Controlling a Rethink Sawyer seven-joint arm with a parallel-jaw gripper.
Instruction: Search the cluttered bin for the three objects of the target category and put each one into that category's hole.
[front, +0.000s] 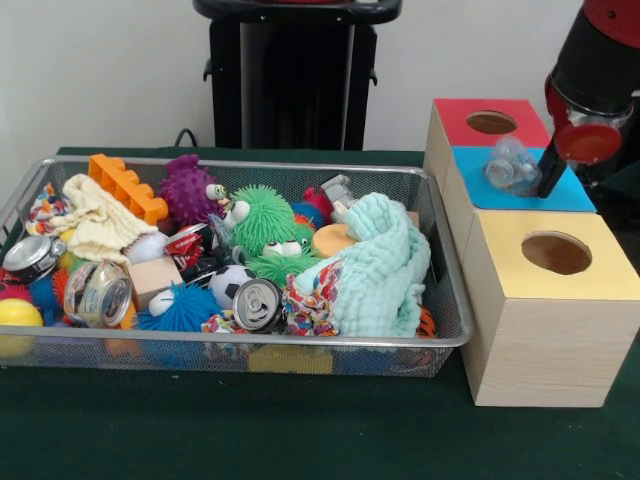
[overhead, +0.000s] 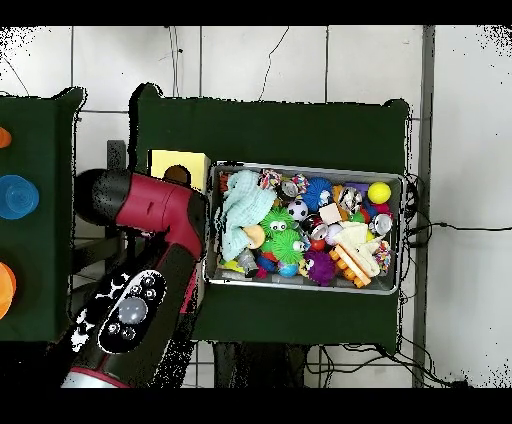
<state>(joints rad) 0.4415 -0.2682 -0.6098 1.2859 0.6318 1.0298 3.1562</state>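
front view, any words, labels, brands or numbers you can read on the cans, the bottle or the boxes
No text can be read in either view.
Cans: print on the sides too blurred to read.
Bottle on the blue-topped box: see-through, no label legible.
Red-topped box and yellow-topped box: plain, no writing.
Robot arm: pale markings in the overhead view, not readable as words.
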